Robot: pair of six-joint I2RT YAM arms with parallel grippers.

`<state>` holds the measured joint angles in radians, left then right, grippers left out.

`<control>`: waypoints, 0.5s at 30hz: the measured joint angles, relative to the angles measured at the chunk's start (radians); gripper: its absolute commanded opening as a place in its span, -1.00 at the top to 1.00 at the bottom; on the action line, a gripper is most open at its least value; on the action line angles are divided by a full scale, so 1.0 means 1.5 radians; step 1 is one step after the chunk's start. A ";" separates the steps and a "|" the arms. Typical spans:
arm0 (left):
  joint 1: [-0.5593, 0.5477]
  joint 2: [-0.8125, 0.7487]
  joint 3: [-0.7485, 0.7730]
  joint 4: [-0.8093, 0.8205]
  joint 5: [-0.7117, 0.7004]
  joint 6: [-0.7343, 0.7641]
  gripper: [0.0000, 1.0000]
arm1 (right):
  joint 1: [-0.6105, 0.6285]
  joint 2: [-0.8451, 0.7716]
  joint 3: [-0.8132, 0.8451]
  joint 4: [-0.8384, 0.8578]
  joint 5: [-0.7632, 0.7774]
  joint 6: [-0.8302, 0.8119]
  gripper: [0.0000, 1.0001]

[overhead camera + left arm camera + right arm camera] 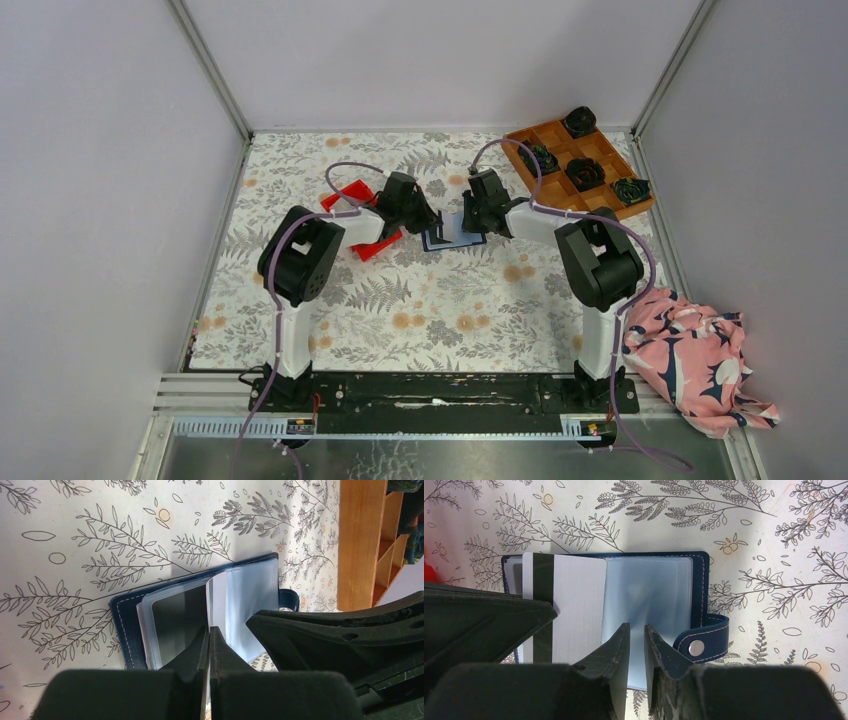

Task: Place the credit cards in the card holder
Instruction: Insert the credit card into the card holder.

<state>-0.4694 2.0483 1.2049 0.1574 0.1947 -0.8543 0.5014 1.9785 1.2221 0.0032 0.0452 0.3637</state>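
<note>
On a leaf-patterned table (400, 300), two robot arms met over a small navy card holder (701, 590), which lay open and flat near the middle of the table. A red bin (352, 195) sat to its left and a wooden tray (556, 135) further off to its right. The left gripper (209, 630) had its jaws together, clamped on the near edge of a white card (574, 600) with a black stripe. The card stood up from the left half of the holder, over the clear sleeves (644, 590). No second card could be seen. The right gripper (636, 630) sat low over the right half, beside the snap tab (701, 642). Its jaws were a narrow gap apart with the sleeve's near edge between them, and it could not be told whether they were nipping the sleeve or only hovering over it. The card looked light, thin, stiff and slick, so it was probably best held by one short edge, leaving the far edge free to enter a pocket. A hard or skewed pinch might have let it pivot or bow. The sleeves looked soft, floppy and glossy, likely to buckle or close if pushed. The holder seemed light enough to slide, so it probably needed pinning at the cover or the sleeve edge while the card went in.
</note>
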 measured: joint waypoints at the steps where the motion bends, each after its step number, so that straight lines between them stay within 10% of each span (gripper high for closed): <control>1: 0.000 0.000 -0.002 0.004 0.002 -0.004 1.00 | 0.000 -0.001 -0.001 0.002 0.000 0.000 0.53; 15: -0.005 0.000 -0.075 0.116 0.001 -0.091 1.00 | 0.000 -0.002 -0.007 0.009 0.000 0.001 0.54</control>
<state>-0.4763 2.0483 1.0931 0.3321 0.1959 -0.9909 0.5011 1.9755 1.2118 0.0170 0.0456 0.3645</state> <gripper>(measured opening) 0.020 0.232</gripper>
